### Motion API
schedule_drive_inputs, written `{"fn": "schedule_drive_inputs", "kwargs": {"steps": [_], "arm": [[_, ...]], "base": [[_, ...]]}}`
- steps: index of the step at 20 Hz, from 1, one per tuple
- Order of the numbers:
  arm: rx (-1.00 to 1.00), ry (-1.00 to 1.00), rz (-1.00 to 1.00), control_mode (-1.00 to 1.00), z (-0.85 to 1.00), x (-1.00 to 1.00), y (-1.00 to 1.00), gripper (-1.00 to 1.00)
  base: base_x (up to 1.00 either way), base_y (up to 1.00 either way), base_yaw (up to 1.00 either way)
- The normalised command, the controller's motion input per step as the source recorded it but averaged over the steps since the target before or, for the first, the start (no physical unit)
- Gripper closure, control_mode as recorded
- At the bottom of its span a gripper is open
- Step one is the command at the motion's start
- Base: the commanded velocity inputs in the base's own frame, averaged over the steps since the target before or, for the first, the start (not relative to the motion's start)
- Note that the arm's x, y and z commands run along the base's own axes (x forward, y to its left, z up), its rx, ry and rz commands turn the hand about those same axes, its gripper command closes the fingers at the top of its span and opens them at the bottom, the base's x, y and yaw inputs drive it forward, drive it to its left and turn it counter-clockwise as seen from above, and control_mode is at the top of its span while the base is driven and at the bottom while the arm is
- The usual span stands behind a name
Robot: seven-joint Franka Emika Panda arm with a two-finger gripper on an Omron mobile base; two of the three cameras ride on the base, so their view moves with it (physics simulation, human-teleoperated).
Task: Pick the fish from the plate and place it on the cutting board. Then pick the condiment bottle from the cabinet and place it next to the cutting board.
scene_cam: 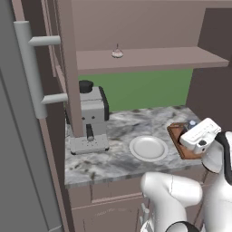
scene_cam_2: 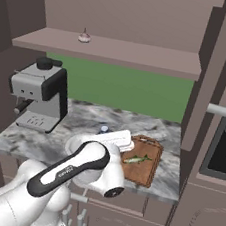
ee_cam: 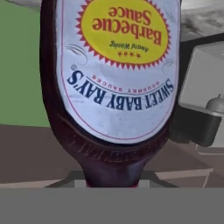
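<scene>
A white robot arm reaches over a grey marble counter. Its claw is closed narrow around the neck of the bottle, a dark barbecue sauce bottle whose yellow-and-white label reads upside down in the hand view. From the right base view, the bottle's blue cap peeks out just behind the white hand, low over the counter and close to the left edge of the board. The fish lies flat on the board, near its middle. The round white plate sits bare on the counter, between the board and a grey coffee machine. Above, the cabinet shelf holds a tiny pale garlic-shaped thing. A green wall shows behind the counter.
</scene>
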Motion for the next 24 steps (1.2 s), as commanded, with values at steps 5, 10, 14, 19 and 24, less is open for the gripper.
{"fn": "schedule_drive_inputs", "kwargs": {"steps": [5, 10, 14, 19, 24], "arm": [[0.02, 0.32, 0.02, -1.0, -0.1, 0.0, 0.0, 1.0], [0.08, 0.32, 0.03, -1.0, -0.16, -0.01, 0.0, 1.0], [0.14, 0.26, 0.03, -1.0, -0.18, -0.07, 0.02, 1.0], [0.23, 0.11, 0.03, -1.0, -0.24, -0.04, 0.0, 1.0], [0.25, 0.0, 0.02, -1.0, -0.16, -0.06, 0.0, 1.0]], "base": [[0.0, 0.0, 0.0], [0.0, 0.0, 0.0], [0.0, 0.0, 0.0], [0.0, 0.0, 0.0], [0.0, 0.0, 0.0]]}}
